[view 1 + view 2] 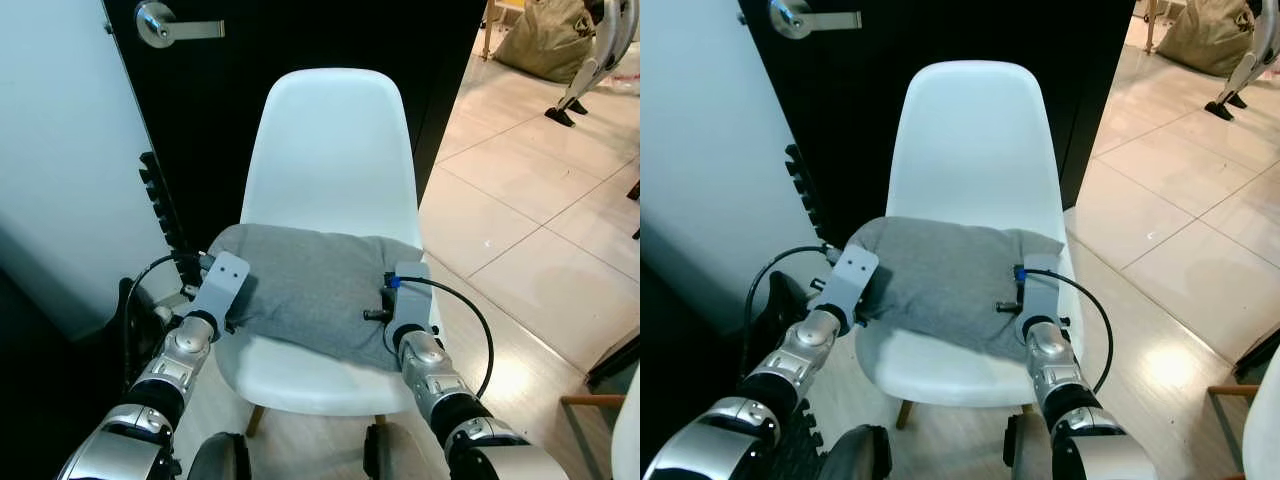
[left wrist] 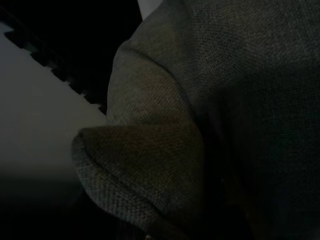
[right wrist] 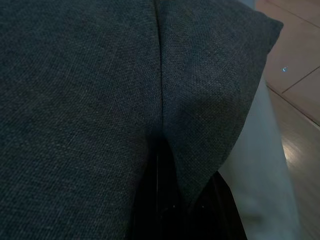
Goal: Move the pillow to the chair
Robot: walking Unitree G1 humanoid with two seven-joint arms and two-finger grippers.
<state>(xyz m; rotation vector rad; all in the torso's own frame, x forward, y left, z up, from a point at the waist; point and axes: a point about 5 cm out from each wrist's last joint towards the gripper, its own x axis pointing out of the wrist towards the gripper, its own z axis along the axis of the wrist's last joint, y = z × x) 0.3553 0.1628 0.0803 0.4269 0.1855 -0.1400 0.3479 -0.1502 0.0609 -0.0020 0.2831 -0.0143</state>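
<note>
We judge the grey pillow [image 1: 315, 285], lying on the chair [image 1: 330, 150] seat, soft and light, best held by its ends, where our left gripper [image 1: 232, 292] and right gripper [image 1: 392, 305] pinch its fabric.

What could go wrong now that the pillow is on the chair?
1. The gray pillow lies on the white chair, but its front edge sits near the seat's front, so it might slide off.
2. The right gripper seems pinched into the fabric; pulling back without opening could drag the pillow along.
3. The left gripper presses the other corner, likewise.
</note>
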